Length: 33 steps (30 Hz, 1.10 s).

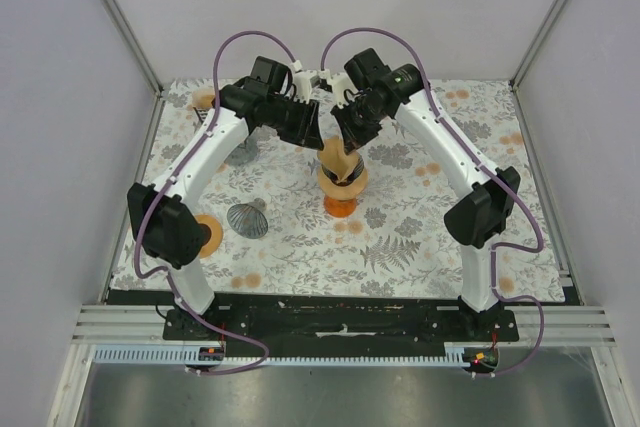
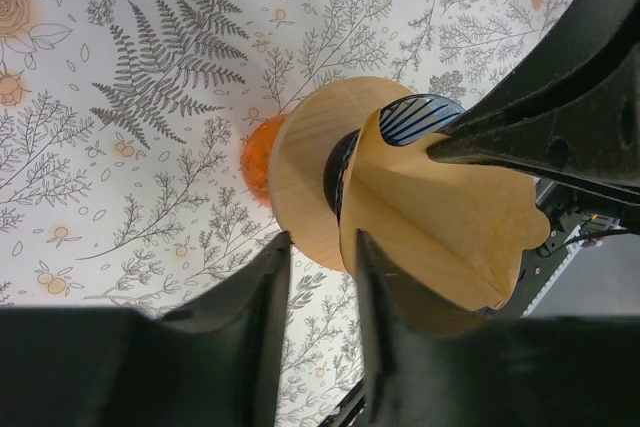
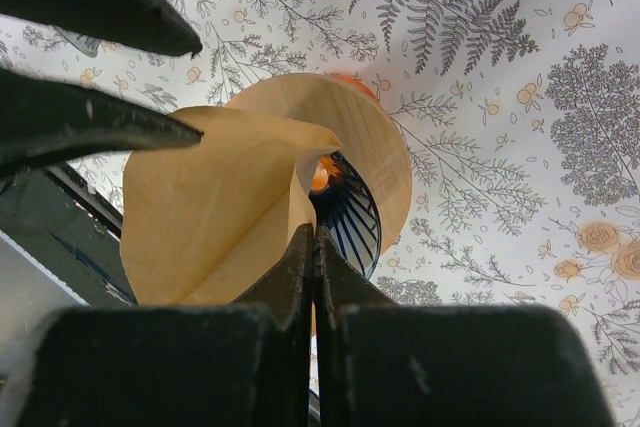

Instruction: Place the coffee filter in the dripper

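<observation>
The right gripper (image 3: 315, 247) has its jaws clamped on the rim of the filter (image 3: 210, 217). The filter hangs half-open and tilted over the dripper (image 3: 375, 137) on the worktop (image 1: 400, 237), not yet seated. The left gripper (image 2: 320, 242) waits just beside it, jaws apart and holding nothing. The step probably calls for centring the filter's point over the blue cone, lowering it straight, pressing the far wall outward with the left jaws, and only then releasing.
</observation>
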Tool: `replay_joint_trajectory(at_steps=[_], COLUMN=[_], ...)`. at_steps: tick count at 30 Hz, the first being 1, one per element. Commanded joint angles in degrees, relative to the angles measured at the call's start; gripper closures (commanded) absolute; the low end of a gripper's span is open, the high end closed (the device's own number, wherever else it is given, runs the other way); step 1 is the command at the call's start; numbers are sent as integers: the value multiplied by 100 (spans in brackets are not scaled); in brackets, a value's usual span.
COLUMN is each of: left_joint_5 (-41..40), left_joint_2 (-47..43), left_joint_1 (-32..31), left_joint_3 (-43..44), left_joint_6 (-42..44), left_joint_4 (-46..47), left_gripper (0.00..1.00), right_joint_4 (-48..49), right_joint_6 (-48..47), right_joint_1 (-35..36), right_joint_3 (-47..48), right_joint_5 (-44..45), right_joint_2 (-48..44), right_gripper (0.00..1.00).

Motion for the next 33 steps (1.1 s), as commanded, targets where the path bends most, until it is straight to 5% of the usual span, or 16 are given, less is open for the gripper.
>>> replay_joint_trajectory(at_steps=[1,3,6,12,22,24,30,33], left_joint_5=[-162,-109,31,198,216,190,128,85], left_joint_2=[18,9,9,-70,-96,-97,-184,-263], left_joint_1=[-265,-274,-283,-274,-283,-274,-274,-274], left_joint_3=[60,7,-63,-90,-151,-186,-230,-274], left_joint_6=[309,309,300,292,274,274,230,212], left_joint_4=[205,240,258,337,346,346,372,416], left_gripper=[69,75,82,83,82,83,83,83], right_joint_4=[390,478,698,1243,2604,2833,3027,3159], right_joint_6=[3,21,3,-181,-770,-805,-507,-209], right_joint_1=[25,17,16,25,526,570,544,404], right_joint_3=[-21,-21,-144,-496,-1593,-1875,-2490,-2851], right_joint_5=[99,125,108,98,442,319,-314,-393], right_joint_2=[-137,-234,-488,-1112,-2167,-2325,-2422,-2440], right_gripper=[100,96,71,46,37,43,93,100])
